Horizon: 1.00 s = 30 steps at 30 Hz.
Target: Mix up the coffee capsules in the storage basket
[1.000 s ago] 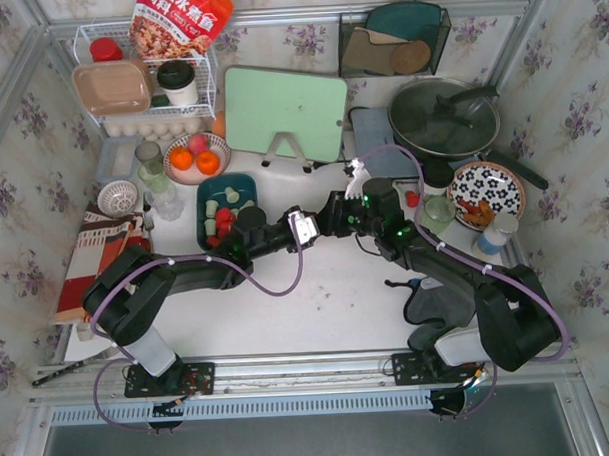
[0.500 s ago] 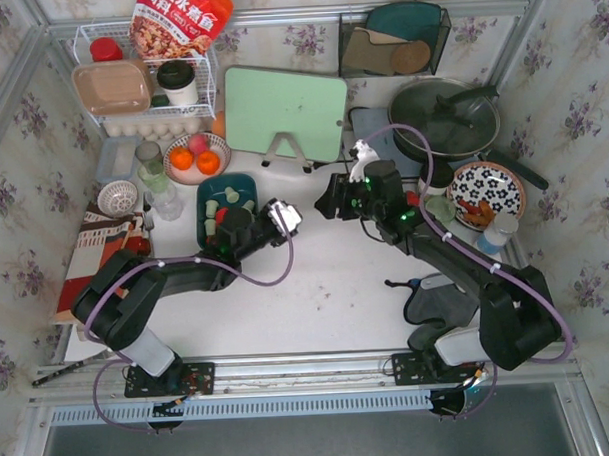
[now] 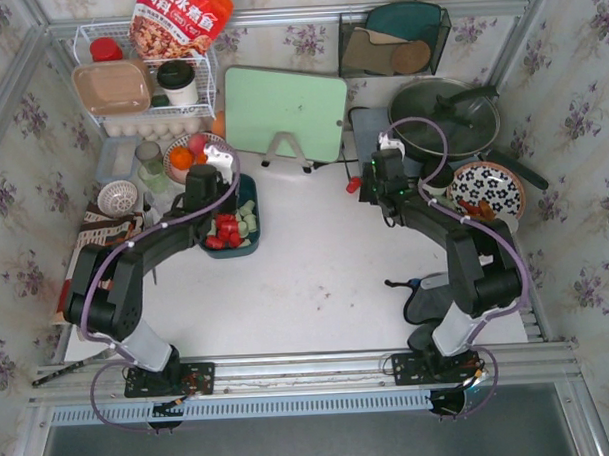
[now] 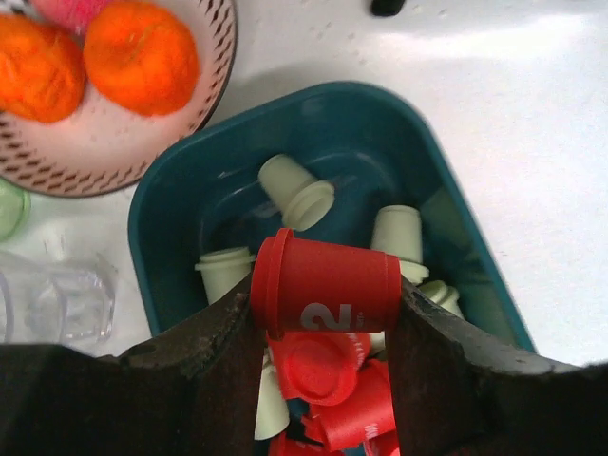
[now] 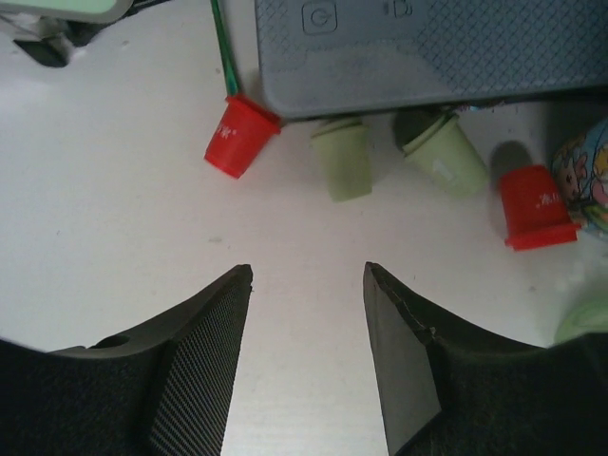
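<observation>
Clamping red capsule (image 4: 328, 285) over storage basket (image 4: 353, 142), left pincer (image 4: 325, 309), right pincer (image 5: 309, 275) apart, wrist view showing 4 loose capsules (image 5: 344, 160)

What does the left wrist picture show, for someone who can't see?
The left gripper holds a bright red plastic coffee capsule sideways above the dark teal plastic storage basket of red and pale green capsules. A patterned plate of oranges sits beside it.
</observation>
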Motion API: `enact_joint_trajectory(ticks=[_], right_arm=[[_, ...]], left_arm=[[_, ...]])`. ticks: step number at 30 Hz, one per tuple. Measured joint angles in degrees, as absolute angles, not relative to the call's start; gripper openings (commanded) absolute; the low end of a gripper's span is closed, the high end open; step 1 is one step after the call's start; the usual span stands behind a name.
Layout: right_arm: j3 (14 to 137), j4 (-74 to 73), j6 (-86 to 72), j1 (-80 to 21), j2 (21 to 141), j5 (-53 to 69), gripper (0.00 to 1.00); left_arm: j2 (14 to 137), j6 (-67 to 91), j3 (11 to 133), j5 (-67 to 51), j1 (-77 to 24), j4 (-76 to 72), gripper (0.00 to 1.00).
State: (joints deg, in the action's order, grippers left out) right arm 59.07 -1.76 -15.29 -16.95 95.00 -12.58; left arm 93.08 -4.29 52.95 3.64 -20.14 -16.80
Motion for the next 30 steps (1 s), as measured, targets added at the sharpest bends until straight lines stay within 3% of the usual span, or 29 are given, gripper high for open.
enact_joint_trajectory(ticks=[10, 17, 26, 27, 28, 30], right_arm=[[63.20, 2.79, -10.50, -15.03, 104.33, -15.22, 0.56], [67.22, 2.70, -9.02, -12.47, 109.47, -12.62, 0.54], [73.78, -0.84, -7.97, -11.88, 114.54, -8.95, 0.53], [74.28, -1.45, -7.84, -11.88, 115.00, -8.78, 0.53], [74.74, -2.11, -7.51, -11.84, 115.39, -8.75, 0.53], [75.09, -3.03, -7.35, -11.62, 115.74, -8.34, 0.53]], left_arm=[[103.02, 6.17, 69.10, -0.43, -13.87, 1.63, 0.07], [107.81, 10.13, 73.82, -4.47, -13.10, 8.51, 0.09], [110.41, 11.66, 76.18, -5.61, -12.99, 11.22, 0.62], [110.17, 11.68, 75.92, -5.61, -12.99, 11.09, 0.74], [109.71, 11.88, 75.24, -5.65, -13.04, 10.57, 0.96], [108.01, 12.08, 73.21, -5.82, -13.06, 9.98, 0.99]])
